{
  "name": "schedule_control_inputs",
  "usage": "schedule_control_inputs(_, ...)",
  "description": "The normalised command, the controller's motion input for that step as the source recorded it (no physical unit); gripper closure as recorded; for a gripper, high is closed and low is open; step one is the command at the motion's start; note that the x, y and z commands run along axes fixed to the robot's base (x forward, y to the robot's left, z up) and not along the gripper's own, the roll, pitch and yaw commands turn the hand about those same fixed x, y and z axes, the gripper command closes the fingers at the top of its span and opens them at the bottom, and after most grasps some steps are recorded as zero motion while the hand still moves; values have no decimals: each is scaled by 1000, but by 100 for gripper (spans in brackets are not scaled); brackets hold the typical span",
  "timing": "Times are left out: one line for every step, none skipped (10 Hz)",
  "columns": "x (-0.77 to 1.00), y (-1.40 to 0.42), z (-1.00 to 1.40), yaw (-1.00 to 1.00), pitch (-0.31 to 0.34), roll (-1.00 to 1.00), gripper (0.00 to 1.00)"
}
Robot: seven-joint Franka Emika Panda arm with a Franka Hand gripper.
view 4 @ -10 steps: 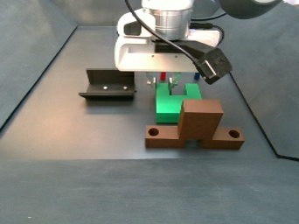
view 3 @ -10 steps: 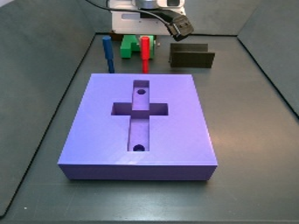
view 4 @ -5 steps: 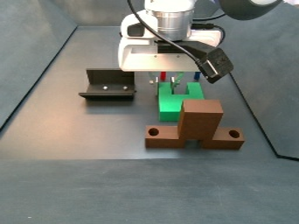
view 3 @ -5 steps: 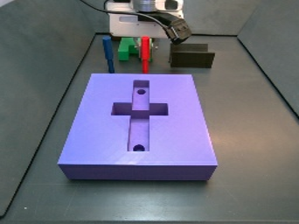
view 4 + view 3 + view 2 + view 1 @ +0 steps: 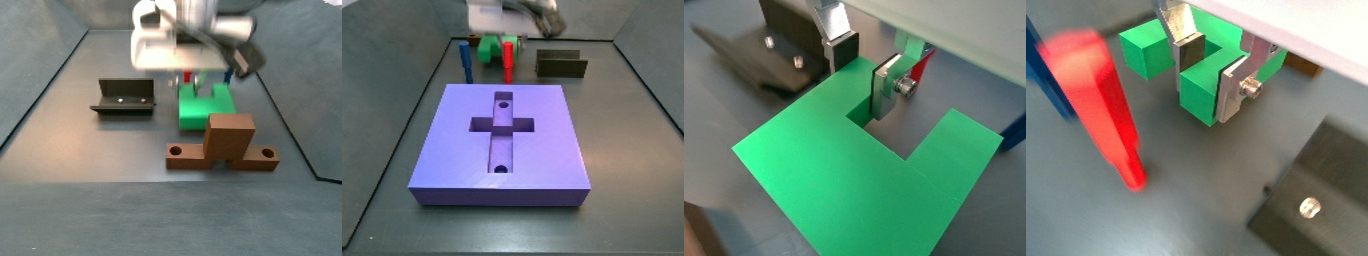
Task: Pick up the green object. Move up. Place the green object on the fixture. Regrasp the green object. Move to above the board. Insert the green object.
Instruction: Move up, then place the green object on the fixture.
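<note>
The green object (image 5: 1197,102) is a bright green U-shaped piece; it also shows in a wrist view (image 5: 831,170) and in both side views (image 5: 486,52) (image 5: 207,108). My gripper (image 5: 1211,85) is shut on one of its prongs, with one finger in the notch and the other on the outer face. The grip also shows in a wrist view (image 5: 862,82). In both side views the gripper (image 5: 513,33) (image 5: 201,82) is blurred. The fixture (image 5: 123,97) stands apart from it, also seen in a side view (image 5: 561,64). The purple board (image 5: 502,140) lies nearer the front.
A red peg (image 5: 508,58) and a blue peg (image 5: 464,60) stand upright beside the green object; the red peg (image 5: 1104,105) is blurred in a wrist view. A brown wooden stand (image 5: 227,140) sits close to the green object. Dark walls enclose the floor.
The gripper hand is now blurred and sits slightly higher in both side views. The green object appears to have shifted up a little with it.
</note>
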Motion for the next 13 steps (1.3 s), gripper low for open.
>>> schedule_control_inputs(-63, 6, 326, 10, -37, 32, 100)
schedule_control_inputs(0, 0, 0, -11, 0, -34, 100)
schedule_control_inputs(229, 20, 417, -117, 0, -663, 100)
schedule_control_inputs(377, 6, 646, -363, -83, -957, 100)
schedule_control_inputs(637, 29, 520, -429, -46, -1000, 100)
schedule_control_inputs(657, 31, 511, -406, -74, -1000, 100)
schedule_control_inputs(729, 20, 480, -380, -37, -1000, 100)
schedule_control_inputs(749, 3, 474, -354, -14, -1000, 100)
schedule_control_inputs(809, 3, 394, -234, -9, -1000, 100)
schedule_control_inputs(806, 0, 371, -200, 0, -997, 100)
schedule_control_inputs(814, 0, 303, -160, -6, -991, 100)
schedule_control_inputs(774, 14, 240, -166, -123, -1000, 100)
schedule_control_inputs(769, 26, 220, -149, -129, -1000, 100)
